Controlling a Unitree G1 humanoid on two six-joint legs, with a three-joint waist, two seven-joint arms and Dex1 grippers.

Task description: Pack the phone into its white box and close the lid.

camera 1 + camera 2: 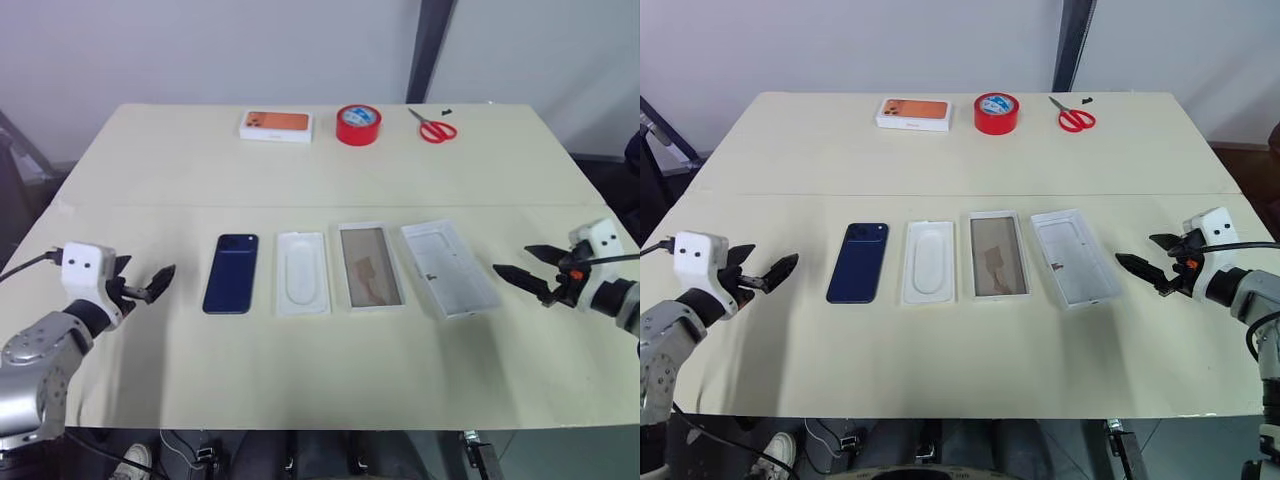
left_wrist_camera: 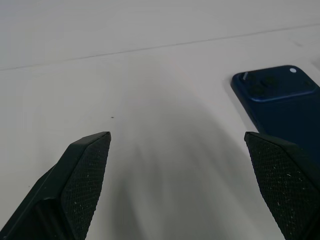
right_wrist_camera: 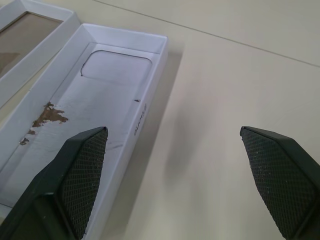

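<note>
Phone (image 1: 231, 273), white box (image 1: 370, 266), lid (image 1: 449, 267) in a row, both grippers' jaws spread wide, holding nothing.

A lab or test room is being suggested by the paper-covered desk (image 1: 300, 370) set against bare pale walls (image 1: 200, 50), cables (image 1: 830, 440) being trailed underneath.

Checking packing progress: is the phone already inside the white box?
No, the phone lies on the table, with a white insert between it and the white box.
</note>
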